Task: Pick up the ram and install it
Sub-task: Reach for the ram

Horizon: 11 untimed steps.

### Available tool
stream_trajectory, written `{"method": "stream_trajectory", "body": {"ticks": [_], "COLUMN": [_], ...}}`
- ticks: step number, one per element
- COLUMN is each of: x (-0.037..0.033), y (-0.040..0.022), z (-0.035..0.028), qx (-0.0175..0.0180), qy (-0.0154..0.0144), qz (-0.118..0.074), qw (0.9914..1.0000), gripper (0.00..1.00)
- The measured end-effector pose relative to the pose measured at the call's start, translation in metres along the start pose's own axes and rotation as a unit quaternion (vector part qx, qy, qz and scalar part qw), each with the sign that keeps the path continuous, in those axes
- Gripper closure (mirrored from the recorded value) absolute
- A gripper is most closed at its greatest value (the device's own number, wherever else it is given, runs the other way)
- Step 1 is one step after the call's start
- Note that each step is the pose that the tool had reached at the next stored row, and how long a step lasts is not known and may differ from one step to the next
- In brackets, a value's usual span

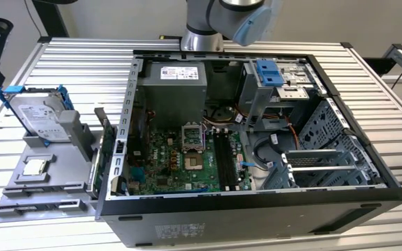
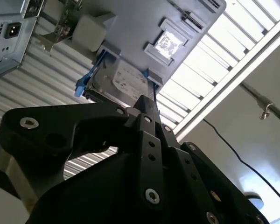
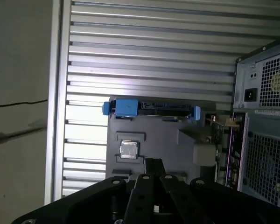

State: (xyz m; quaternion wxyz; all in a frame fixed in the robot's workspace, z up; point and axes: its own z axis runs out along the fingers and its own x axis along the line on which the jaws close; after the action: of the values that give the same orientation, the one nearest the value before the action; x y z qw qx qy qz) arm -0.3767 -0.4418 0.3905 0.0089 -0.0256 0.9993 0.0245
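End effector [image 3: 153, 164] (black, angular) | grey moulded tray [image 3: 170, 137] | ribbed metal table [image 3: 154, 56]

An open computer case [image 1: 257, 214] lies on the slatted metal table [image 1: 82, 57]. Just beside the case, on the exterior view's left, a grey tray [image 1: 61, 162] carries a tilted hard drive in a blue frame [image 1: 42, 117] and a small square processor chip [image 1: 33, 167].
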Motion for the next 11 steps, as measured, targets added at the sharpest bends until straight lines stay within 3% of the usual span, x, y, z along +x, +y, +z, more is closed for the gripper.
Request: {"method": "stream_trajectory", "body": {"ticks": [11], "x": [0.0017], "y": [-0.0263], "z": [0.0024], "qx": [0.0], "qy": [0.0], "qz": [0.002], "qw": [1.0], "gripper": [1.0]}}
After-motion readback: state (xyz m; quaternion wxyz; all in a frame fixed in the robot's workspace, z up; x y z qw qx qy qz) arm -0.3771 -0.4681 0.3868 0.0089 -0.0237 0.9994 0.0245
